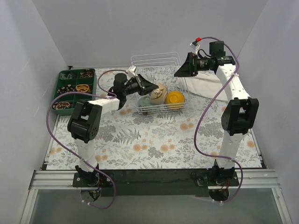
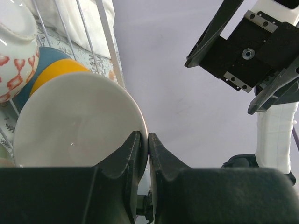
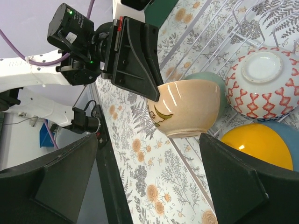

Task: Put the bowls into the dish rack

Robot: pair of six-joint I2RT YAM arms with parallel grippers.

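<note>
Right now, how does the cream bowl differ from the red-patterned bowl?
The cream bowl is pinched at its rim by the left gripper; the red-patterned bowl lies free in the dish rack. The cream bowl is plain outside but for a painted crescent-like figure; the red-patterned bowl carries a red lattice on white. Both are small round bowls of like size.

Table (image 1: 154,140): flat top under a pale cover printed with grey ferns and orange flowers. A black strip (image 1: 154,176) runs along its edge at the bottom of the top view.

Rack (image 1: 158,110): white wire, standing level on the cover at upper centre.

Tray (image 1: 61,73): dark green, compartmented, lying at upper left by the table's left edge, apart from the rack.

Cloth (image 1: 203,86): white, folded, lying at upper right, just beside the rack's right end.
</note>
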